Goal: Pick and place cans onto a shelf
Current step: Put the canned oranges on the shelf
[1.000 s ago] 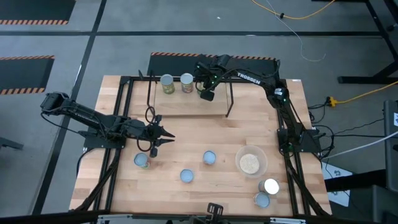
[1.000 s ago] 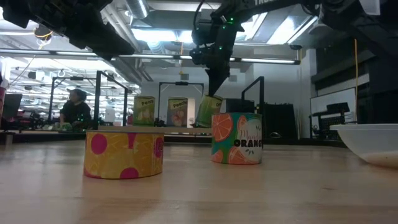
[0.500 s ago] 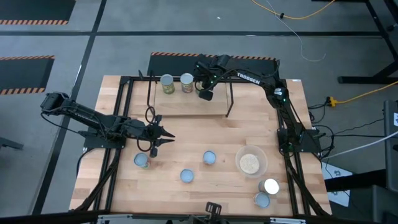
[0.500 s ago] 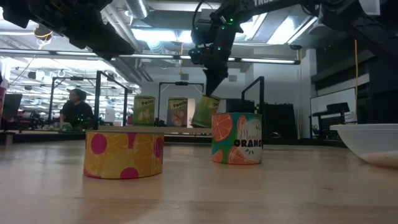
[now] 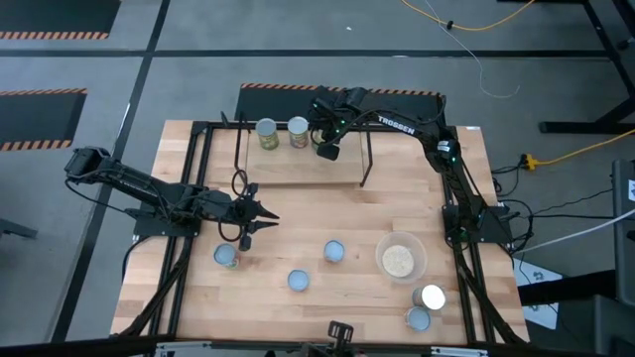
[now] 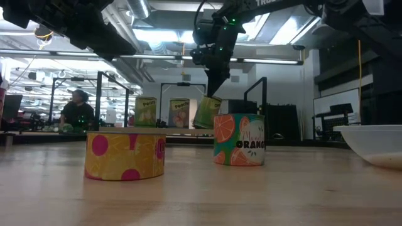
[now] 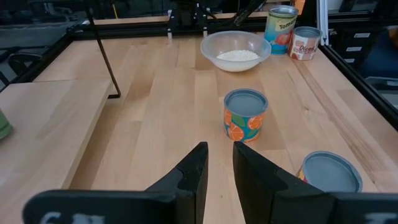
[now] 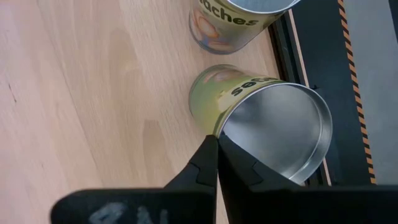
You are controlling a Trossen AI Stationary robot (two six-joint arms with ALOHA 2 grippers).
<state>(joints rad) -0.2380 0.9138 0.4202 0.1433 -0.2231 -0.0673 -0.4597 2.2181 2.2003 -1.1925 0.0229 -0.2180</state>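
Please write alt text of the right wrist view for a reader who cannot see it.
The right gripper pinches the rim of a tilted green can just above the shelf's pale wooden board, its shiny end facing the camera. Another can labelled with peaches stands just beyond it.

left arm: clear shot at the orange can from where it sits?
Probably yes. In its wrist view the left gripper faces the orange can across bare table, nothing between them; the bowl sits well beyond.
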